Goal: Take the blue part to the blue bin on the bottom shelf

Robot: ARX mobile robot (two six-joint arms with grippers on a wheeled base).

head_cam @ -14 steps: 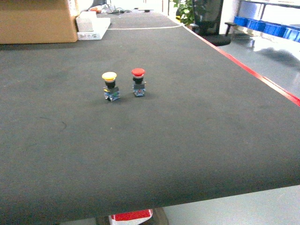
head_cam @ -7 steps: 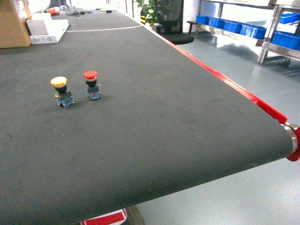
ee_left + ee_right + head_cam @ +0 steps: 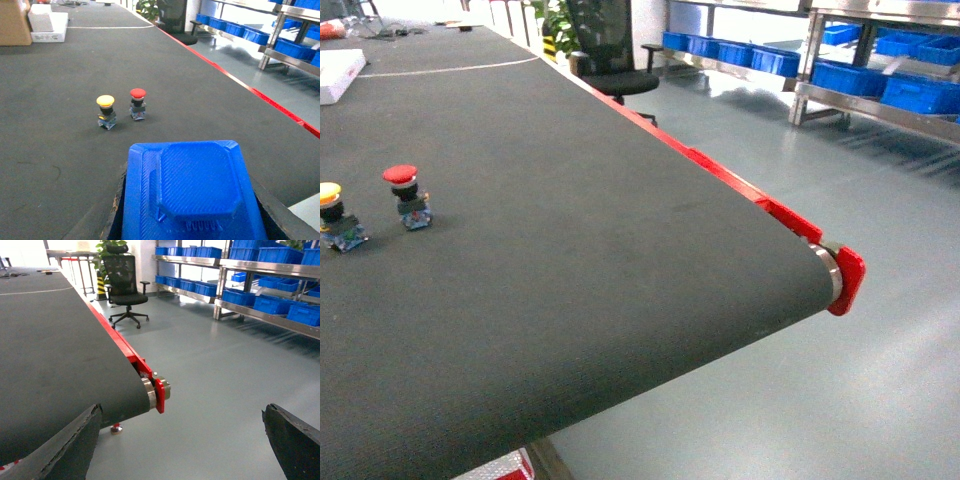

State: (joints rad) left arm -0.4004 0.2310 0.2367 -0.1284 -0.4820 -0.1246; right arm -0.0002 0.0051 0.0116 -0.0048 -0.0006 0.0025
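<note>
The blue part (image 3: 192,192) is filling the bottom of the left wrist view, seemingly clamped in my left gripper; I am carrying it toward the bottom shelf (image 3: 280,315) at upper right, right gripper (image 3: 182,442) gaping empty.

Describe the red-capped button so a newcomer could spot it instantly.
Start with the long dark belt surface edged in red. Near its left side in the head view two small mushroom-capped push buttons stand upright, side by side and apart. The red-capped button is the right one, a little farther back; its neighbour, the yellow-capped button, differs only in cap colour.
</note>
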